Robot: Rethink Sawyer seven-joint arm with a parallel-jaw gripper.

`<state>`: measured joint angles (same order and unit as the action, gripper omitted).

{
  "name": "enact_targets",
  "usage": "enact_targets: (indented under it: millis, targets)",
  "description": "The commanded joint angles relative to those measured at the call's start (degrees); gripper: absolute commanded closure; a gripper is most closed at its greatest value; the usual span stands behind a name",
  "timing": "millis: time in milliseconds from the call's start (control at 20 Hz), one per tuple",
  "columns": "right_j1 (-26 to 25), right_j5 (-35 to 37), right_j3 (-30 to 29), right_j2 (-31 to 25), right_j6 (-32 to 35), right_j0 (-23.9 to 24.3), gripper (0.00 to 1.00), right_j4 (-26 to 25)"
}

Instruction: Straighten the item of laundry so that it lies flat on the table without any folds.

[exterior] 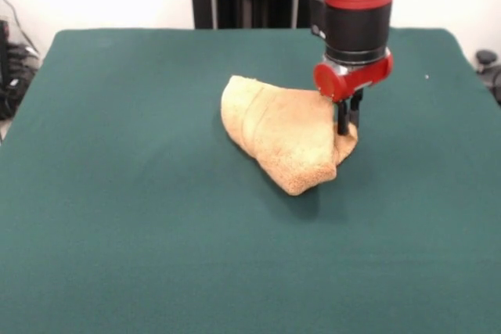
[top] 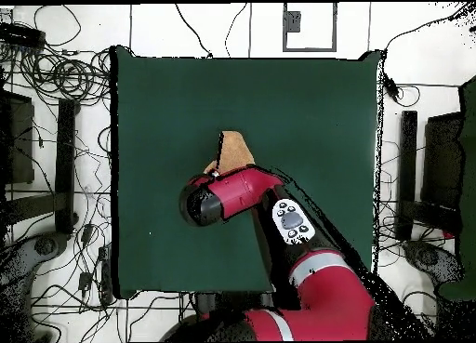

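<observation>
A dark green cloth-covered surface (exterior: 141,232) fills most of the frame. Directly on it, slightly right of centre, lies a crumpled golden-tan towel (exterior: 274,134), folded over itself, apparently bunched thickest toward its lower end.

Green table (exterior: 117,217) lies open on all sides of crumpled towel (exterior: 274,134), the sole obstacle

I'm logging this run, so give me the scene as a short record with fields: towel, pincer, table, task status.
towel: golden-tan towel, bunched and folded over itself near the table's middle
pincer: pincer down on the towel's edge, right side in the front view; shut
table: dark green table
arm: hides most of the towel in the overhead view
task status: not flat yet
</observation>
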<state>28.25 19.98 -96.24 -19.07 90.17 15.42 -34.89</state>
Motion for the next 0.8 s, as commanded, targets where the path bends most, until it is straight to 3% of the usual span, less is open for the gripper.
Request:
enact_targets:
  millis: [50, 500, 800]
  targets:
    - [-0.9, 4.3, -0.9, -5.0, -1.9, -1.5, 1.0, -0.6]
    - [0.0, 6.9, -0.3, -3.0, -0.6, -3.3, 1.0, 0.1]
    - [6.9, 9.9, -5.6, -7.0, -2.8, 0.3, 1.0, 3.6]
